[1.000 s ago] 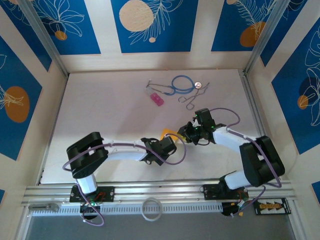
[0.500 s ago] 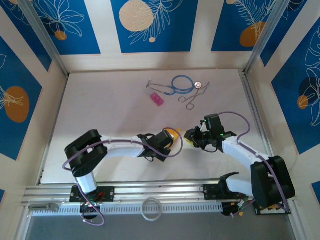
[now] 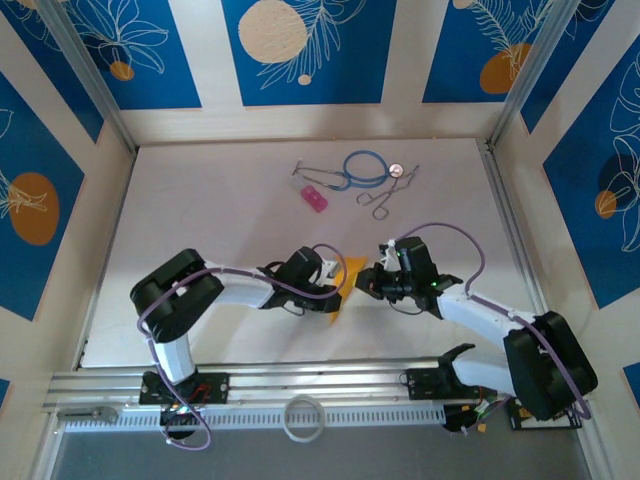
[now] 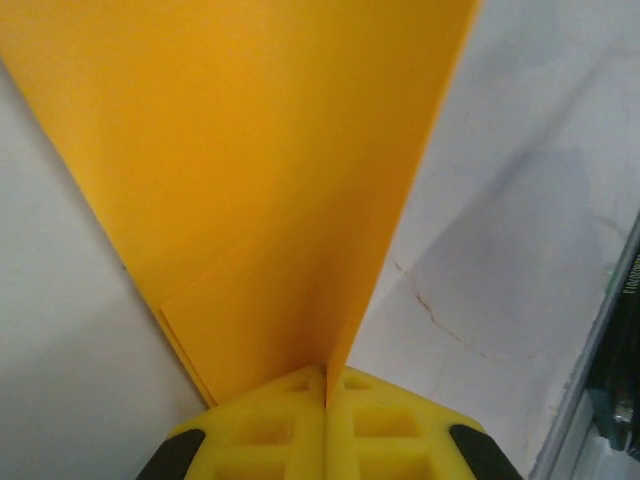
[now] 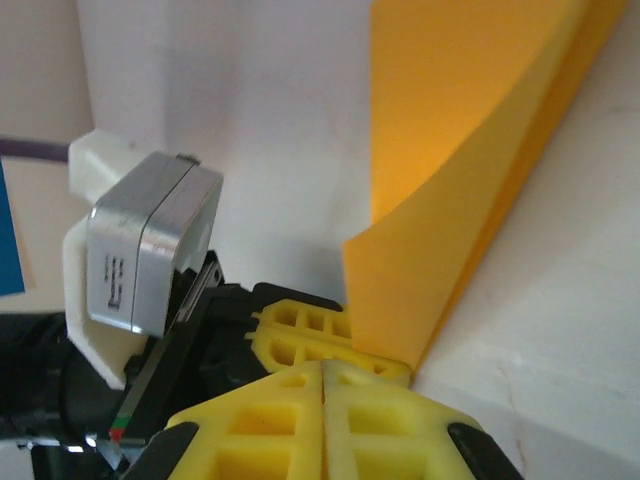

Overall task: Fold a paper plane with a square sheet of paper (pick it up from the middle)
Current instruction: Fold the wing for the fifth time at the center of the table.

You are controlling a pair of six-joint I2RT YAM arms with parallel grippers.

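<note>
We find the left gripper (image 3: 330,282) reached out over the middle of the table (image 3: 200,220), toward its near side. In the left wrist view the left gripper (image 4: 325,375) has its yellow jaws clenched on the sheet of paper (image 4: 250,150). The paper rises from the seam between them. A folded layer lies over the lower left part, its edge running at a slant.

The sheet of paper (image 3: 343,270) stands between the two grippers, orange-yellow, plain and unmarked, held up on edge and not lying flat on the table.

Just to its right is the right gripper (image 3: 372,284), facing the left one. In the right wrist view the right gripper (image 5: 322,370) has its jaws pressed together, and we see no paper in the seam. The sheet of paper (image 5: 450,150) curves upward just behind the right-hand finger. Its lower corner ends at the left gripper (image 5: 300,325), which shows beyond.

At the far side of the table, well apart from the arms, lie a pink block (image 3: 314,198), a coiled blue tube (image 3: 365,165) and a pair of metal scissors (image 3: 385,195).
</note>
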